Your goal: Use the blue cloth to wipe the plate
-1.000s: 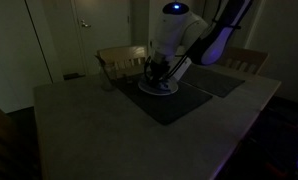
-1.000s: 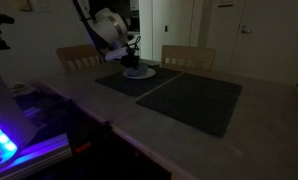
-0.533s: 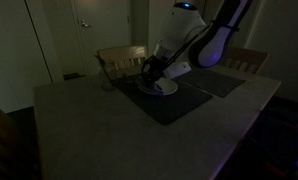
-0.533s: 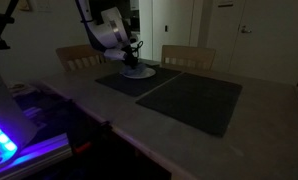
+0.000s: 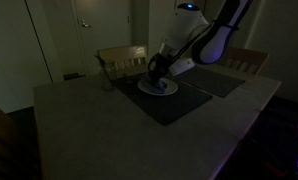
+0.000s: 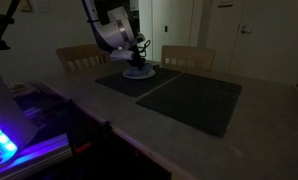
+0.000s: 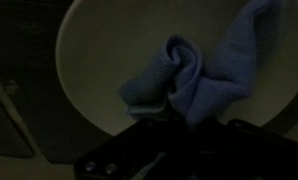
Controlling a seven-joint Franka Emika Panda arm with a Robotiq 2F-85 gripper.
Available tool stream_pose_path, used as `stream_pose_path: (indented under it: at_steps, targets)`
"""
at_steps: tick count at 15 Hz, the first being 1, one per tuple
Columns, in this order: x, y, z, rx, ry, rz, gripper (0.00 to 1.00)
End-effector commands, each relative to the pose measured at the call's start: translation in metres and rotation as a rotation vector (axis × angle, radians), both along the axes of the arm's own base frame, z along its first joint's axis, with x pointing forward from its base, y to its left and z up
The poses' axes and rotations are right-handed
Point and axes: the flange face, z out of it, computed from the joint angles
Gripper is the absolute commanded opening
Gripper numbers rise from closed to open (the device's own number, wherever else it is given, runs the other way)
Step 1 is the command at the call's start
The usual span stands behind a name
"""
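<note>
Blue crumpled fabric cloth bunched on round white plate, directly ahead of your gripper; jaws clamped on cloth's fold.

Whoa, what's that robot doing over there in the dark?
The robot arm is busy with a wiping job. Its end effector hangs low over a white plate, which sits on a dark placemat on the table. A blue cloth lies bunched up on the plate right at the end effector's tip. The fingers are pinching the cloth.
</note>
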Motion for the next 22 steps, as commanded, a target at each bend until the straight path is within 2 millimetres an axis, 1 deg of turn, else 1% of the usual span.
stream_pose_path:
  at_steps: [1,4,6,8,12,15,17,20,22]
  targets:
    - [0.009,-0.017,0.006,-0.131,0.002,0.049,0.02]
    - [0.008,-0.021,0.003,-0.215,0.034,0.102,0.02]
    - [0.003,-0.014,0.0,-0.25,0.061,0.152,0.02]
    - [-0.004,-0.004,-0.004,-0.285,0.103,0.218,0.02]
    - [-0.015,0.025,-0.008,-0.329,0.178,0.324,0.02]
    - [-0.017,0.046,-0.008,-0.296,0.195,0.361,0.02]
    - [-0.016,0.054,-0.006,-0.242,0.199,0.345,0.02]
    - [-0.01,0.059,0.0,-0.134,0.181,0.272,0.02]
    - [-0.006,0.058,0.005,-0.069,0.151,0.221,0.02]
